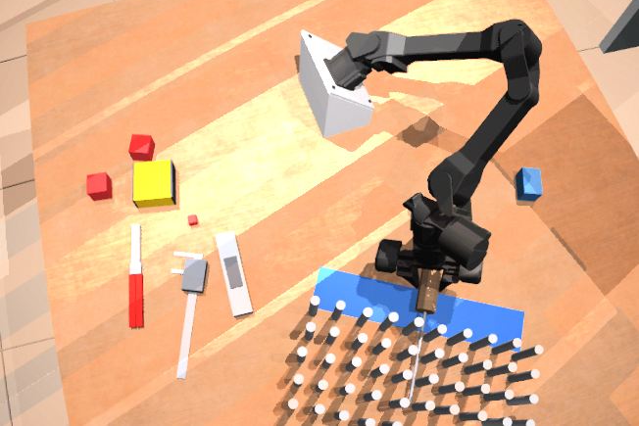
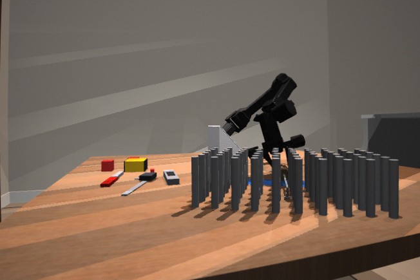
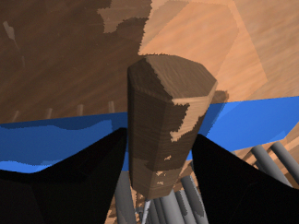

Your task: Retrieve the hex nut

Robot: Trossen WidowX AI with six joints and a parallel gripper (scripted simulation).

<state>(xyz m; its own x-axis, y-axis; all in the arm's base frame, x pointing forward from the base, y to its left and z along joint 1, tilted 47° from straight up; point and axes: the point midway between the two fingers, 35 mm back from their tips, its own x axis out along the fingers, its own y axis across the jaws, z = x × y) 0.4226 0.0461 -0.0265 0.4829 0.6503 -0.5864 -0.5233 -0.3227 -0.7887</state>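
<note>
My gripper (image 1: 429, 284) (image 3: 160, 137) is shut on the brown wooden handle of a thin metal hook tool, above the blue taped strip (image 1: 361, 292) (image 2: 261, 183) (image 3: 249, 119). The tool's rod (image 1: 417, 354) (image 2: 286, 181) slopes down between rows of standing metal spacers (image 1: 367, 313) (image 2: 276, 185) (image 3: 286, 158). Its far end is low among them, near the table. A small metallic shape (image 2: 286, 197) shows there; I cannot tell the hook from the nut. The nut is not clearly visible in any view. The spacers in view stand upright.
Left of the field lie a red-handled tool (image 1: 135, 302) (image 2: 109, 181), a caliper-like tool (image 1: 194, 276) (image 2: 147, 176) and a white device (image 1: 241, 302). Beyond them are a yellow block (image 1: 154, 183) (image 2: 134, 165) and red cubes. A blue block (image 1: 528, 184) sits right of the arm.
</note>
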